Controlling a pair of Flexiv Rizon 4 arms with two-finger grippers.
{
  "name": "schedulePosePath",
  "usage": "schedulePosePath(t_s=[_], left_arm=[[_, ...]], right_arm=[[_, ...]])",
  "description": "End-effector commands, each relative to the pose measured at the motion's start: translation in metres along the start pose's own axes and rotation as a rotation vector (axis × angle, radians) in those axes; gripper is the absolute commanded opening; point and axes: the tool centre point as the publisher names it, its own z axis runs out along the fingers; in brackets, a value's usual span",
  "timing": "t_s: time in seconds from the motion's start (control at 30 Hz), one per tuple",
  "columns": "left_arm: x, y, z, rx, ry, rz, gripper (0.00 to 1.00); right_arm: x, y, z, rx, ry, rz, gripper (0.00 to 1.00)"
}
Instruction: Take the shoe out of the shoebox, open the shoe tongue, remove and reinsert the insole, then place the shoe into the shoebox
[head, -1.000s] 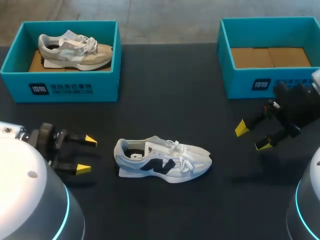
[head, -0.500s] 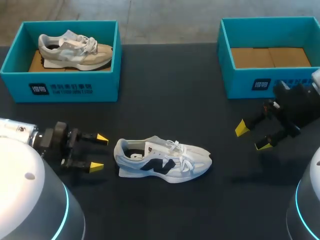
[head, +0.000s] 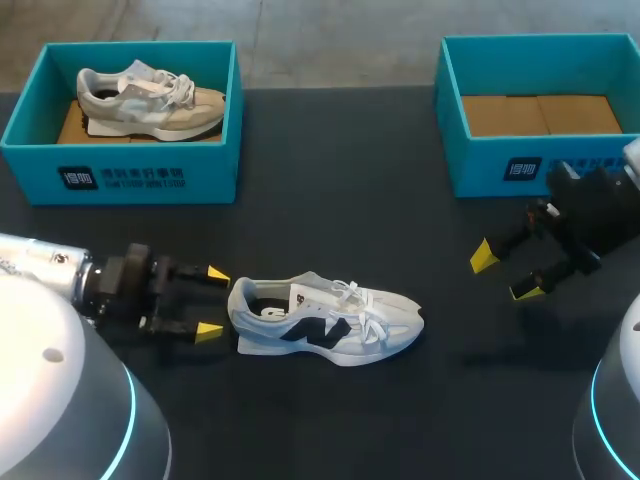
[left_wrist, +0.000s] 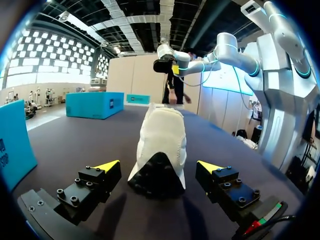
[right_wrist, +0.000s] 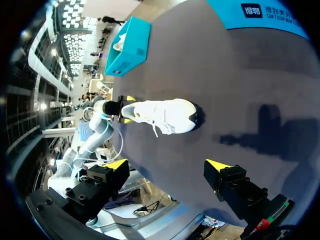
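**Head view.** The shoe (head: 325, 320), white with a dark side mark, lies on its sole on the dark table (head: 330, 200) at lower centre, heel to the left and toe to the right. The left gripper (head: 213, 301) sits just left of the heel. Its fingers are spread wide, one tip above and one below the heel's line, and they grasp nothing. Contact with the heel cannot be made out. The right gripper (head: 505, 274), at mid right, is likewise spread and holds nothing, well apart from the shoe; its arm is cut off by the frame edge. The left box (head: 130, 175), upper left, holds a beige shoe (head: 150, 100). The right box (head: 540, 165), upper right, shows its cardboard floor.

**Left wrist view.** The left gripper (left_wrist: 159, 165) is wide open. The shoe (left_wrist: 162, 140) is seen heel-on, its dark heel patch in line with the gap and its toe hidden behind its own bulk.

**Right wrist view.** The right gripper (right_wrist: 167, 164) is open, with bare table between its fingers. The shoe (right_wrist: 160, 115) lies well ahead. At its heel the left gripper (right_wrist: 125, 107) is small and partly hidden. The left box (right_wrist: 127, 47) stands far beyond, and a wall of the right box (right_wrist: 260, 15) is cut off.
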Motion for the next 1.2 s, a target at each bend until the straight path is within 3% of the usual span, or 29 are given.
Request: schedulePosePath(t_s=[0.03,0.73,1.2], left_arm=[[-0.003,0.001,0.007,-0.008,0.002,0.004,1.00],[-0.013,0.009,0.026,-0.027,0.013,0.010,1.00],[-0.005,0.013,0.039,-0.016,0.038,0.007,1.00]], right_arm=[[0.000,-0.001,0.001,-0.003,-0.003,0.001,1.00],[0.000,-0.001,0.001,-0.003,-0.003,0.001,1.00],[0.000,-0.001,0.001,-0.003,-0.003,0.001,1.00]])
